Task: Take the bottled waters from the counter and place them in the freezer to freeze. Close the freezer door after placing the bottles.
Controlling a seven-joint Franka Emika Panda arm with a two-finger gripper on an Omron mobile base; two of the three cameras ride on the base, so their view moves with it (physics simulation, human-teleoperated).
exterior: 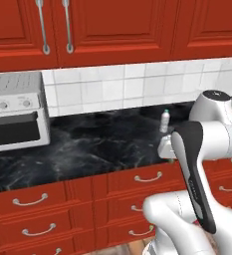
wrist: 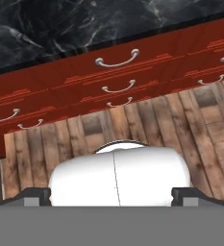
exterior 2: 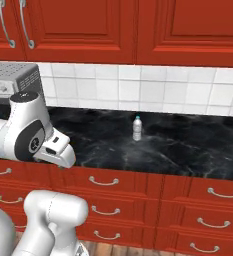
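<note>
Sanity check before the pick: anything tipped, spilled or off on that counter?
Nothing stands out. One water bottle stands upright on the black marble counter, no spill around it. The toaster oven sits square at the far left. The gripper is open and empty, pointing down at the floor.

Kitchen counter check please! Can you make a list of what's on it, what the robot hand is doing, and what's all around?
Surface: black marble counter, mostly bare.
Job's things: one bottled water standing upright near the tiled wall, teal cap, untouched.
Clutter: white toaster oven on the counter's left end.
Grippers: gripper open, holding nothing, pointing down at the wooden floor.
Cables: nothing seen.
Surroundings: red upper cabinets, red drawers with silver handles, white tile backsplash.
</note>
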